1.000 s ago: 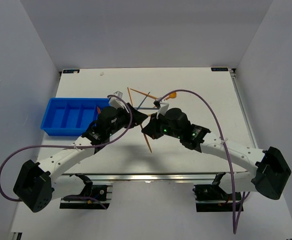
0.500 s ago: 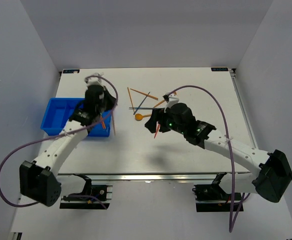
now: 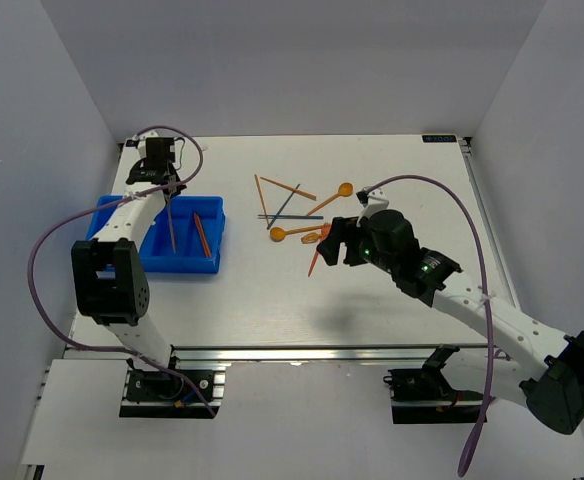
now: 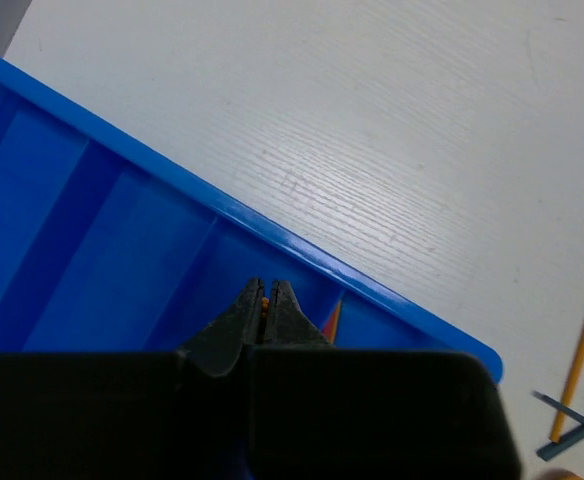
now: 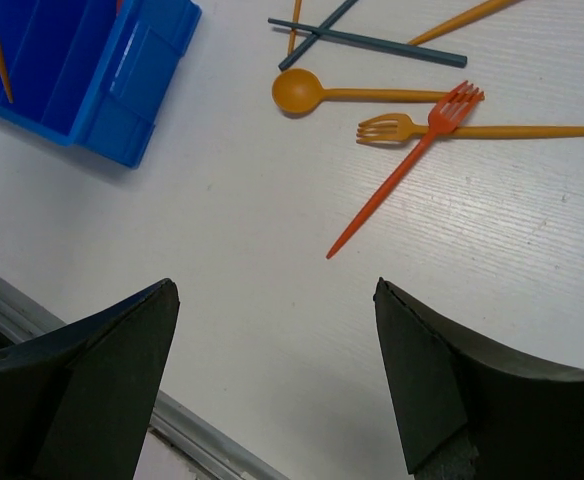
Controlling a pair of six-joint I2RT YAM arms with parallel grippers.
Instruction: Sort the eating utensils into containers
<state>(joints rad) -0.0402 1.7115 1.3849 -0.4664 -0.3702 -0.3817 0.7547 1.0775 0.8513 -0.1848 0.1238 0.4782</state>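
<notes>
So the left gripper (image 3: 164, 187) is up over the far side of the blue bin (image 3: 122, 262), clamped tight on a thin orange stick (image 3: 171, 226). In the left wrist view the jaws are squeezed together with just a bit of orange showing between them. The stick hangs from the gripper down over the compartment second from the right; can't tell if its lower end touches the bottom. The rightmost compartment next to it has a red-orange utensil (image 3: 202, 235) lying in it at a slant. Over on the other side, the right gripper (image 5: 274, 290) is spread wide with nothing in it, hovering above the white table (image 3: 392, 170) right by the loose pile. Straight below it is a red fork (image 5: 397, 180), lying diagonally with its tines crossing an orange fork (image 5: 472, 130). Just beyond those is an orange spoon (image 5: 302, 92), bowl pointing toward the bin. Farther back, two dark blue sticks (image 5: 372, 42) cross each other, mixed in with a couple more orange sticks (image 3: 287, 187) and a second orange spoon (image 3: 332, 197), all well apart from the bin.
</notes>
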